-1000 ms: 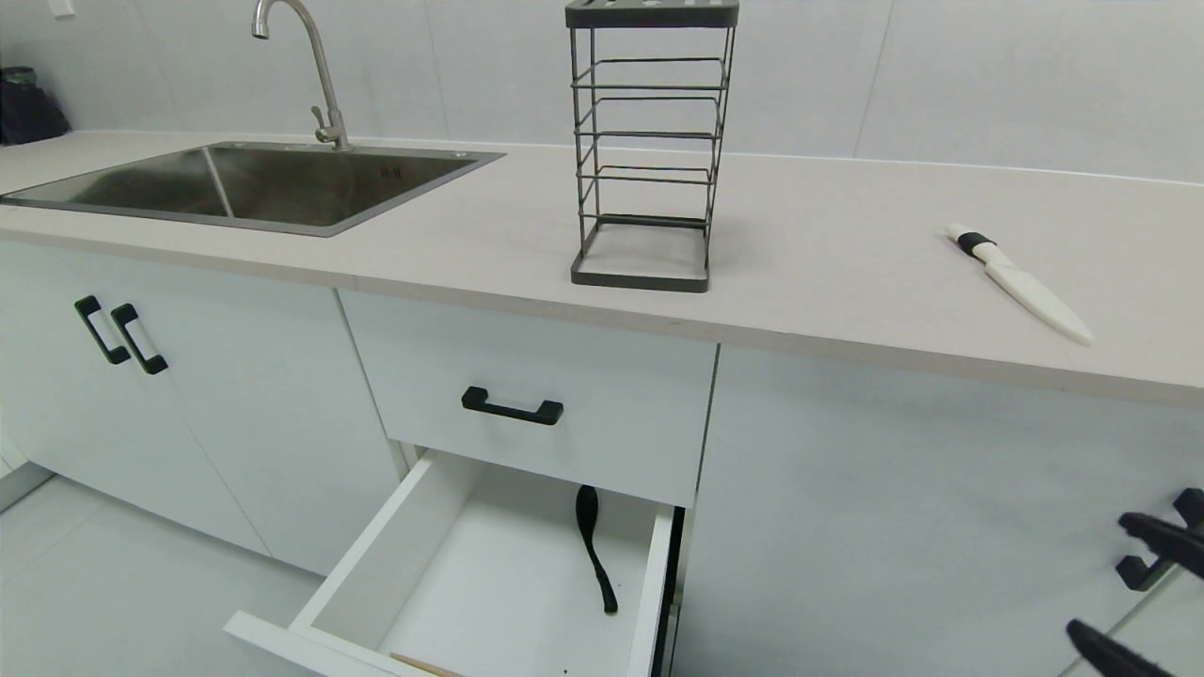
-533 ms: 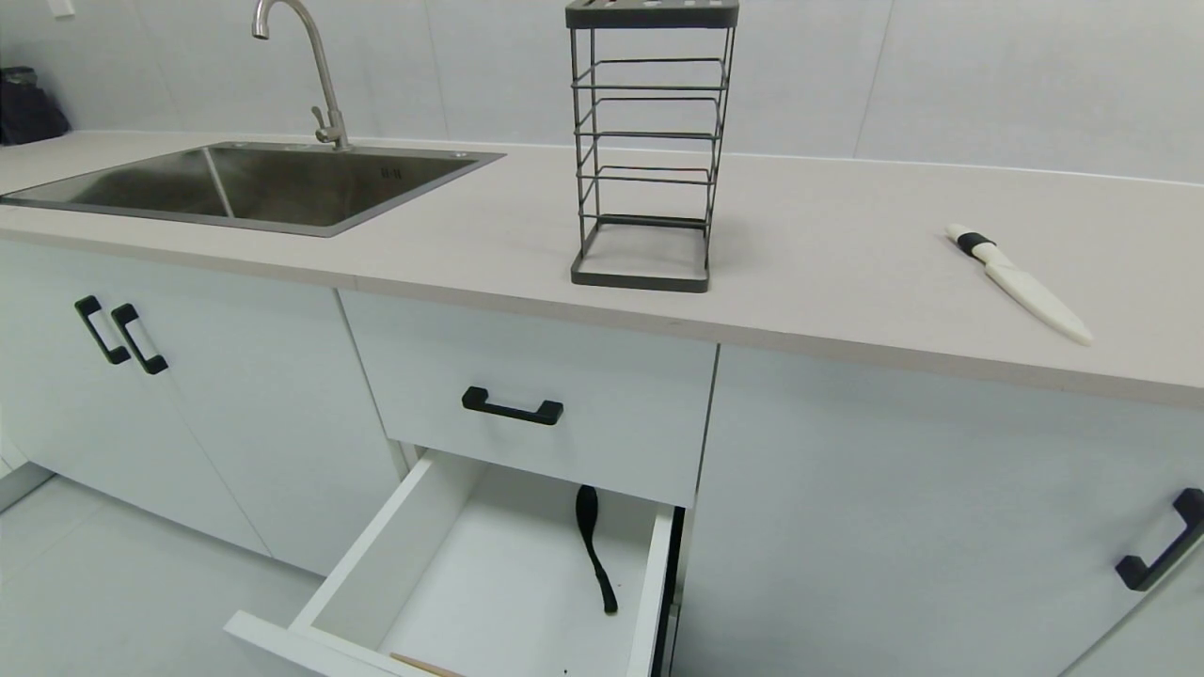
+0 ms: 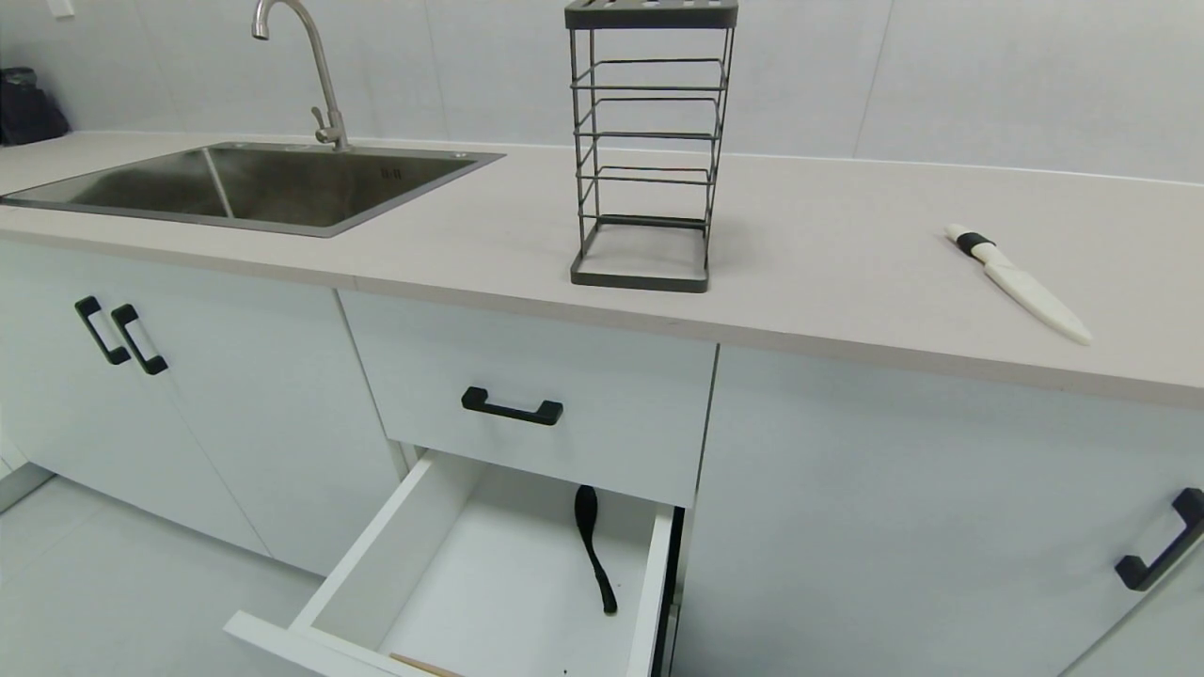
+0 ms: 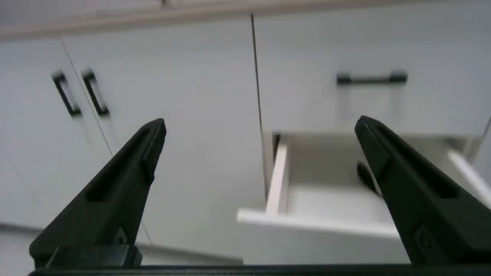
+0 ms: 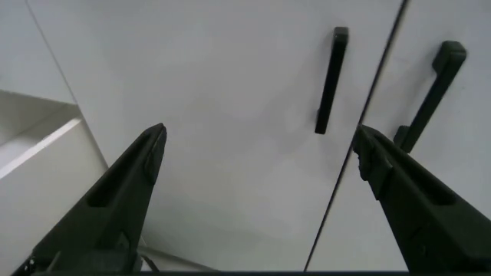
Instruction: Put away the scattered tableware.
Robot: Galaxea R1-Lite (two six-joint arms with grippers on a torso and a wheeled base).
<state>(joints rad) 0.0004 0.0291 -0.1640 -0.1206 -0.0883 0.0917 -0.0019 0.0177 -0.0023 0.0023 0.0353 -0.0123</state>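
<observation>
A: Counter first. What's left out?

B: One knife (image 3: 1019, 283), pale blade, pale handle with a black band. It lies flat on the counter (image 3: 847, 254) toward the right, near the front edge, tip pointing right and forward. It is well apart from the rack (image 3: 649, 150).

A: The rack?

B: Dark wire, tall, upright at mid-counter, slotted top plate. The sink (image 3: 254, 183) and tap (image 3: 301, 66) are off to the left.

A: Below the counter?

B: The upper drawer (image 3: 527, 395) is closed and has a black handle. The lower drawer (image 3: 376, 564) beneath it is pulled out. A black utensil (image 3: 593, 555) lies on its floor near the right wall, its wide end toward the back. A sliver of light wood (image 3: 423, 665) shows at the drawer's front; can't tell what it is.

A: Grippers?

B: The left gripper (image 4: 261, 126) has its fingers spread wide and carries nothing. It hangs low in front of the cabinets, facing the pulled-out drawer and the upper drawer's handle. The right gripper (image 5: 259, 134) is likewise spread, nothing between the fingers. It is close to the white cupboard doors (image 5: 230, 115), which have two black handles (image 5: 330, 80), with a corner of the pulled-out drawer off to one side.

A: Any contact with the knife?

B: None. Both grippers are down at cabinet level and the knife is up on the counter.
</observation>
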